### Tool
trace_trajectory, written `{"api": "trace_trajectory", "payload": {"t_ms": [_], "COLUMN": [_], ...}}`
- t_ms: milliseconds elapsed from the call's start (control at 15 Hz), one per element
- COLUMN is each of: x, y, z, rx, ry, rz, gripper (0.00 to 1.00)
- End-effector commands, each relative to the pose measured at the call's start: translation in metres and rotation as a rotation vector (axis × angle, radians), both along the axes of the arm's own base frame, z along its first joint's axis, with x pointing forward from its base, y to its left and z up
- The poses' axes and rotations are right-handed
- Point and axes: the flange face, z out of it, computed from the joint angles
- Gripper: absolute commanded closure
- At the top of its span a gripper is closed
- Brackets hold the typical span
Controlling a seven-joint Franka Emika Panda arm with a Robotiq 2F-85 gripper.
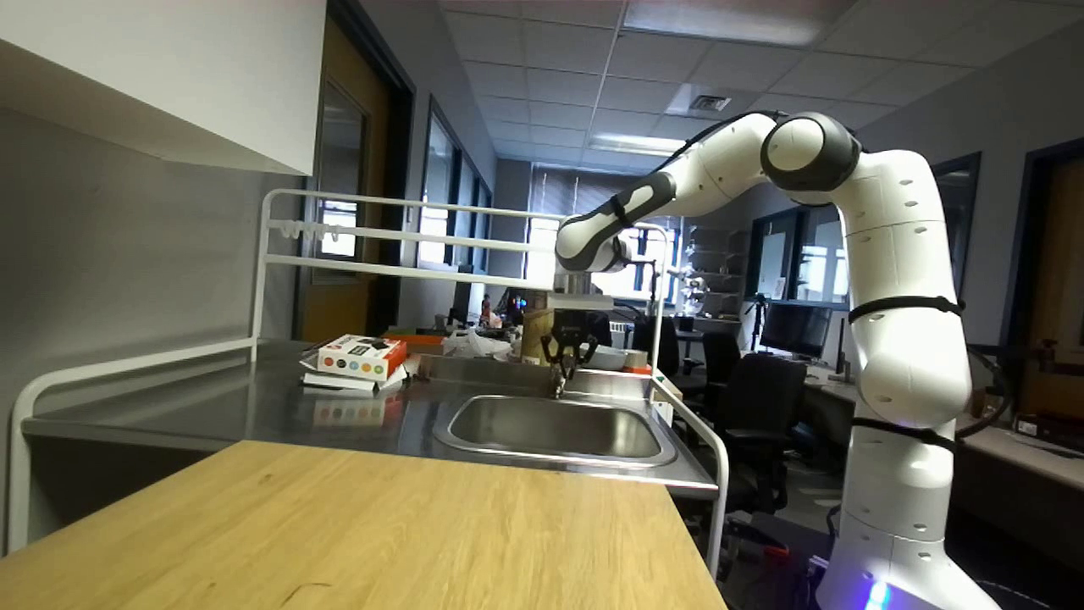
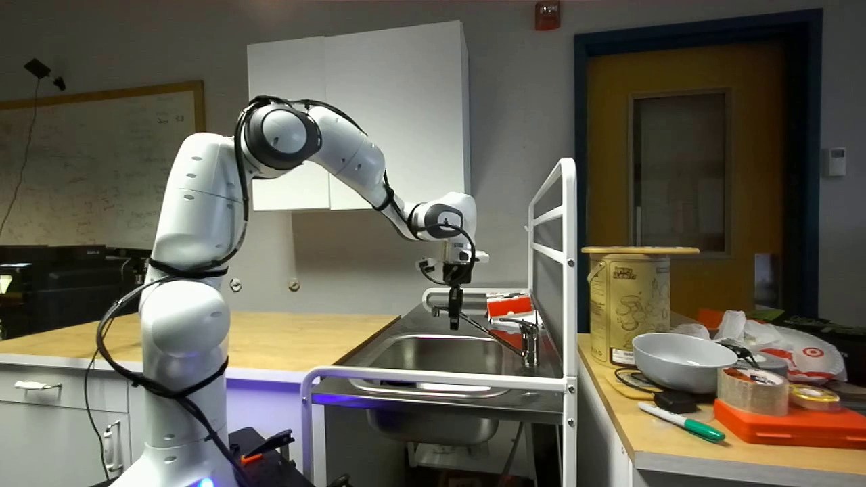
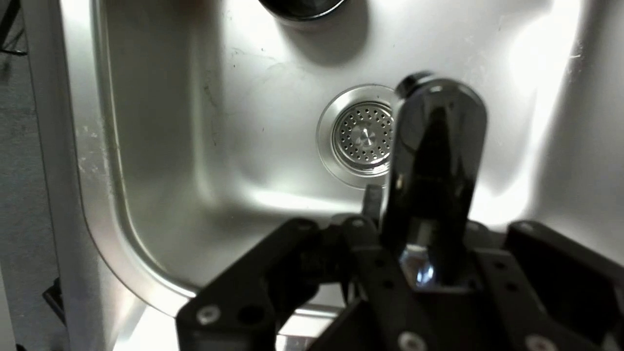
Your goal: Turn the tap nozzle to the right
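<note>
The tap nozzle (image 3: 436,141) is a shiny dark chrome spout with a rounded tip. In the wrist view it stretches from between the fingers out over the sink. In an exterior view the nozzle (image 2: 492,334) slants up from the upright tap body (image 2: 531,346) at the sink's edge. My gripper (image 2: 454,323) points straight down with the nozzle between its fingers, and looks shut on it. In the wrist view, one finger of the gripper (image 3: 414,207) lies along the nozzle's left side; the nozzle hides the other fingertip. The gripper (image 1: 569,366) also shows above the sink's back edge.
The steel sink (image 1: 453,428) lies below, with a drain (image 3: 358,131) and a dark round object (image 3: 304,7) in it. A white rail frame (image 2: 570,270) stands close behind the tap. A box (image 1: 360,357) lies on the steel counter. A wooden tabletop (image 1: 423,525) is in front.
</note>
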Motion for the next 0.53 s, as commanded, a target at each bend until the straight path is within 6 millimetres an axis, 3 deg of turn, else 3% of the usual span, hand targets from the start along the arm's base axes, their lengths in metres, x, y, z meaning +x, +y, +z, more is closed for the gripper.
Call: {"api": "trace_trajectory", "payload": {"t_ms": [0, 467], "x": [-0.010, -0.022], "y": [-0.012, -0.028], "z": [0.001, -0.009], "rx": [0.032, 0.052], "ry": [0.003, 0.015], "rz": [-0.037, -0.079], "gripper": [0.86, 0.86]}}
